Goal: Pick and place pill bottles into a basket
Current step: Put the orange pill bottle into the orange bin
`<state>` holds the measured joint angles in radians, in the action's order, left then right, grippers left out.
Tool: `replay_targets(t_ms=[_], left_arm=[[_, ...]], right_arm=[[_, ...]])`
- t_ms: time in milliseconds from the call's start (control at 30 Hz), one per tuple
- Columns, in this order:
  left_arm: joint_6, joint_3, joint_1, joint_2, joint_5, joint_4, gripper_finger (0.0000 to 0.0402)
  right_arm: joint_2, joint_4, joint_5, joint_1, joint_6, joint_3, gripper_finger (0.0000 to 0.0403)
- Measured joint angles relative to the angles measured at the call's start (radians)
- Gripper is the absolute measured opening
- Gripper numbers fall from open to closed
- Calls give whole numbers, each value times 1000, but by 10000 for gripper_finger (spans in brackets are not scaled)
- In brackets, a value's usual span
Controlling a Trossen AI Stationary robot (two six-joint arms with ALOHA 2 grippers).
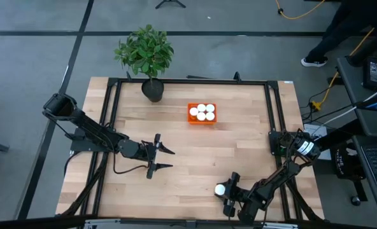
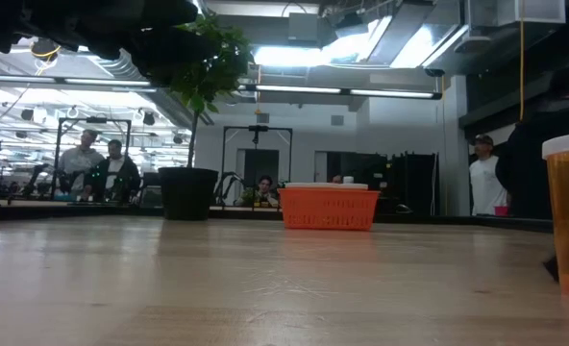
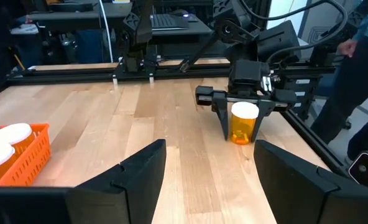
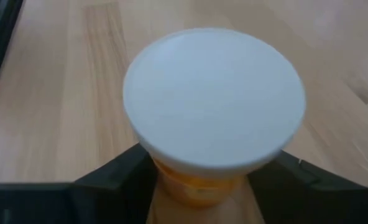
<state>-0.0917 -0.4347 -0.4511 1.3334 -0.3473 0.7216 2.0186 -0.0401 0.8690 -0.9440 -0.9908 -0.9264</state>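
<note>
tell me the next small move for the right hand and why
Probably close the fingers the rest of the way on the bottle. The right hand has its fingers on both sides of the bottle, which stands upright near the table's front edge, far from the basket. The basket already holds several white-capped bottles. The left hand waits open, mid-table.

A potted plant (image 1: pixel 146 57) stands at the far edge of the wooden table (image 1: pixel 176 172), while people (image 2: pixel 97 163) stand in the room beyond.
</note>
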Motion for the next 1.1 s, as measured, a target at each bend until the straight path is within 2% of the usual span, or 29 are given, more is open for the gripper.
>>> replay_targets(t_ms=[300,467,800,1100], left_arm=[[0,0,0,0,0,0,239],[0,0,0,0,0,0,239],[0,0,0,0,0,5,239],[0,0,0,0,0,5,239]], right_arm=[[-2,-15,-10,0,7,0,211],[-38,-18,-69,-1,28,0,205],[-183,-27,-63,22,223,0,201],[-320,-16,-129,86,411,-1,201]])
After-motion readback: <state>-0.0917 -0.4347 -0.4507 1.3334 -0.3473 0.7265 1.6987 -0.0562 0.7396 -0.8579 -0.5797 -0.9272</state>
